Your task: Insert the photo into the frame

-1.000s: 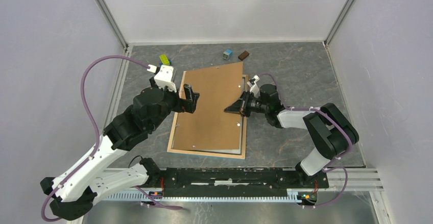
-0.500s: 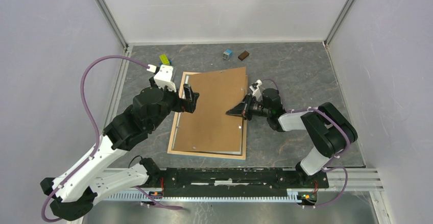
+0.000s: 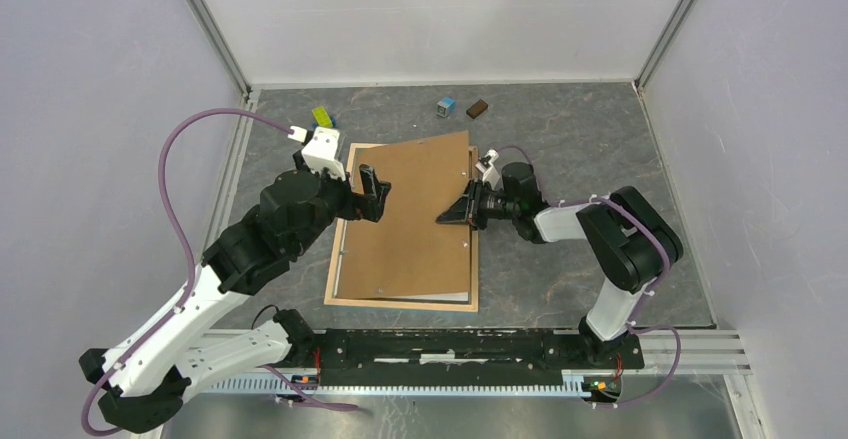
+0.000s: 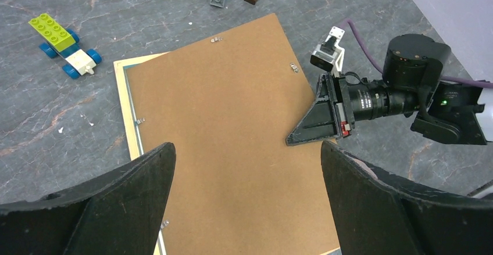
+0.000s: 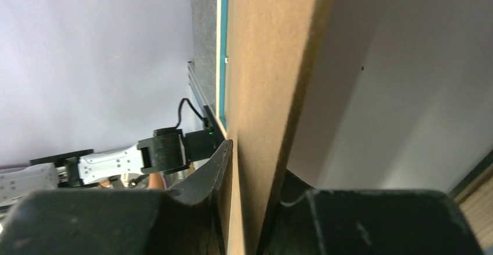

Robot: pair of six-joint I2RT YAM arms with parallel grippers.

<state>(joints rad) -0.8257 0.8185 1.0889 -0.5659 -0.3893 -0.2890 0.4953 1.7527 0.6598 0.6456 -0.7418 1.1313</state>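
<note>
The frame (image 3: 400,305) lies flat on the grey marbled surface (image 3: 590,129), near the middle and between the two arms. Its light wood-coloured back faces up, and a teal inner lip shows along its left rim. A plain brown backing board (image 3: 410,219) covers most of it. The board sits slightly askew, so its far right corner reaches past the frame's far edge.

The right claw (image 3: 445,214) comes in from the right, turned on its side, at the board's right edge. In the right wrist view one finger (image 5: 203,173) sits above the board and the other below, both close against it. Whether they pinch it or only straddle it, I cannot tell. That edge is raised off the frame. Under it lies a shaded white sheet that appears to be the plain back of the photo (image 5: 395,92), inside the frame. None of its printed side shows.

The left claw (image 3: 372,194) hovers over the left part of the board, its jaws spread wide with nothing between them.

On the far left stands a small brick car (image 3: 322,116), lime green with blue wheels. A little blue block (image 3: 445,106) and a brown block (image 3: 477,109) lie near each other at the far side.
</note>
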